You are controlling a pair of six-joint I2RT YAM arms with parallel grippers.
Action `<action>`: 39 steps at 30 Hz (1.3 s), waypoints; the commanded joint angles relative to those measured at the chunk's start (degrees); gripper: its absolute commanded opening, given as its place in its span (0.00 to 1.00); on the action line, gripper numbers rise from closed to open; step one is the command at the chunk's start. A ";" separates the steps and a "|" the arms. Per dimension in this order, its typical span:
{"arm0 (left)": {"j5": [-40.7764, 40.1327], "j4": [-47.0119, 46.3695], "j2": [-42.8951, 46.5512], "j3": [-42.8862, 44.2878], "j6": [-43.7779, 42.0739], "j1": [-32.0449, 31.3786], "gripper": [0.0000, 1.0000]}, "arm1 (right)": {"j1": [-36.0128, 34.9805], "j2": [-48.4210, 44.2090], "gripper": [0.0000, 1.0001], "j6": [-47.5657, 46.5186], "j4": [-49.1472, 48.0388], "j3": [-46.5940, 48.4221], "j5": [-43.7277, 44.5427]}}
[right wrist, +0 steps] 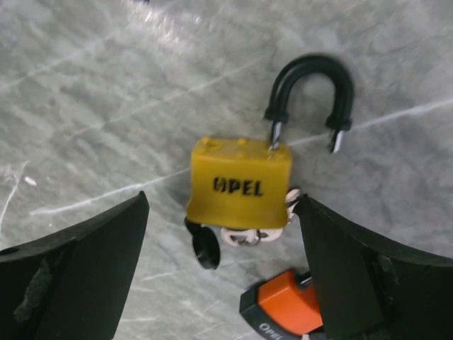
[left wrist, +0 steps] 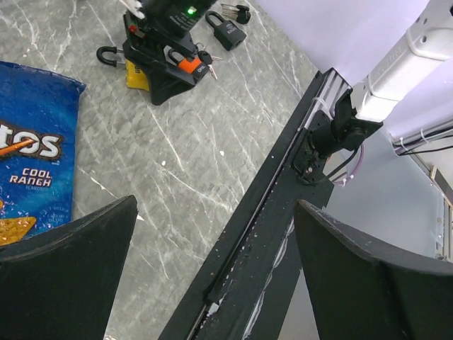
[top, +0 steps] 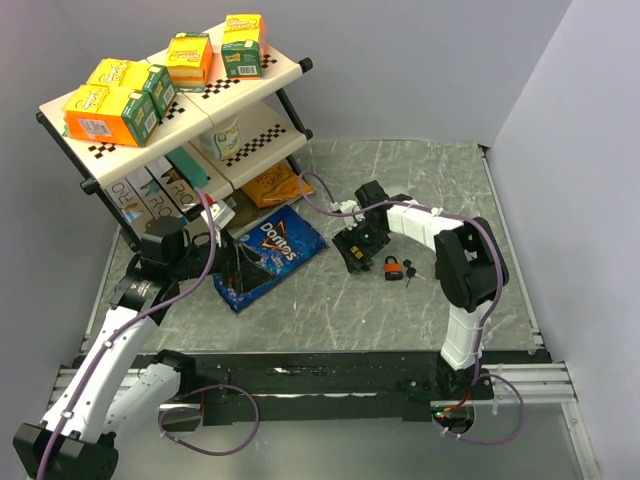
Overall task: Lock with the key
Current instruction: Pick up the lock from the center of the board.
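step in hand looks like gripping the yellow padlock: the key (left wrist: 239, 10) lies on the surface (right wrist: 106, 106) at the right end of the lock cluster, just beside the black padlock (left wrist: 230, 34), untouched. right fingers (right wrist: 85, 262) hang wide & empty over the yellow padlock (right wrist: 239, 180), its shackle open; left fingers (left wrist: 64, 262) wide, empty, well off to the left. next move prob needs the right fingers to close on the yellow padlock. count: 3 padlocks incl. the orange padlock (right wrist: 287, 308); 2 key bunches for sure, the 2nd bunch (right wrist: 205, 248) at the yellow one's base.
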State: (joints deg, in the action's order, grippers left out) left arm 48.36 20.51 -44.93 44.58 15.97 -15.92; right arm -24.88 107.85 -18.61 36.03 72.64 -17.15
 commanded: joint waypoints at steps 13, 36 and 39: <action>-0.28 -1.53 0.63 -0.37 -0.23 0.37 0.96 | -0.87 4.47 0.58 0.59 -1.66 3.91 2.99; 2.18 -6.02 9.42 -6.52 -6.19 0.28 0.98 | -1.22 -18.46 0.00 -14.25 20.56 11.29 -31.15; 5.86 -4.26 11.61 -8.36 -15.94 0.37 0.99 | -1.13 -20.05 0.00 -18.03 27.05 12.52 -40.29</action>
State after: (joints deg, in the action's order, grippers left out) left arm 49.47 14.70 -35.46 38.11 12.86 -15.92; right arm -25.63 93.08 -29.78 52.62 81.84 -40.27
